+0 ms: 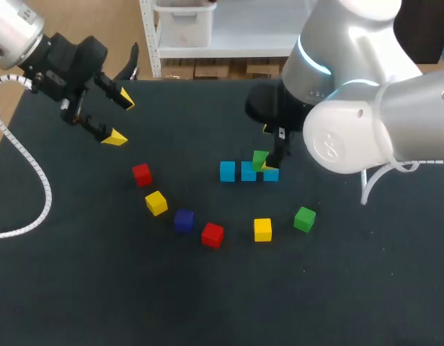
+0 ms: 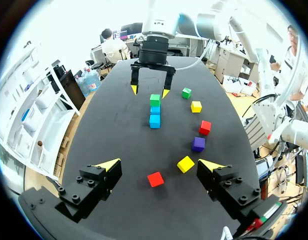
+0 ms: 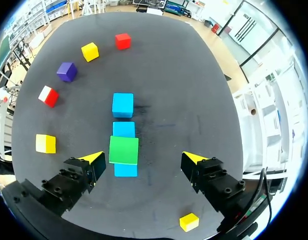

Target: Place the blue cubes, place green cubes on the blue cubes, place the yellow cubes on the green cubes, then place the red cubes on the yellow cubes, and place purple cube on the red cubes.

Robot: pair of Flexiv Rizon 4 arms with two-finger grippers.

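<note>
While green cube sits bridging two blue cubes as second layer, between right gripper jaws spread wide, left gripper hangs aside, jaws apart, empty.

Row of 3 cubes mid table. Top cube straddles middle and right ones. 6 loose cubes arc in front, all apart.

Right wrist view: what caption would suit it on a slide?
Open right gripper over a green cube set atop a row of three blue cubes.
</note>
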